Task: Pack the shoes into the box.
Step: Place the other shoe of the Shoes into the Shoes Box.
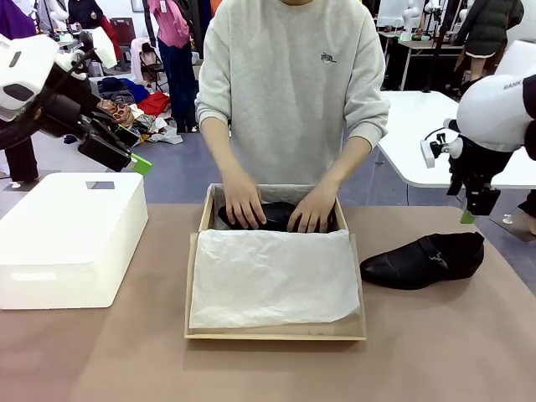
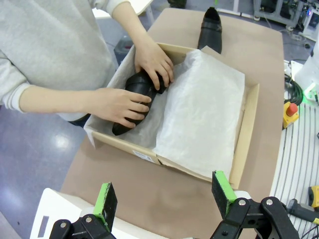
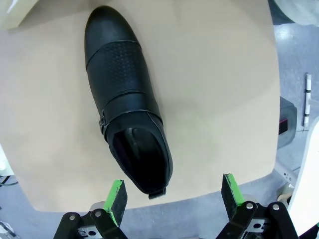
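Left gripper (image 2: 164, 191): wide, empty; ahead, a person's hands (image 2: 119, 107) hold one shoe (image 2: 138, 88) in the box (image 2: 249, 119). Right gripper (image 3: 173, 189): wide, empty; second shoe (image 3: 124, 99) just ahead.

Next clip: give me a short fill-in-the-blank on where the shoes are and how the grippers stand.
1. The person's hands hold one shoe ____ the box.
2. The other shoe lies on the table, on the robot's ____ of the box.
3. The left gripper and right gripper both have their jaws ____.

Missing words: inside; right; open.
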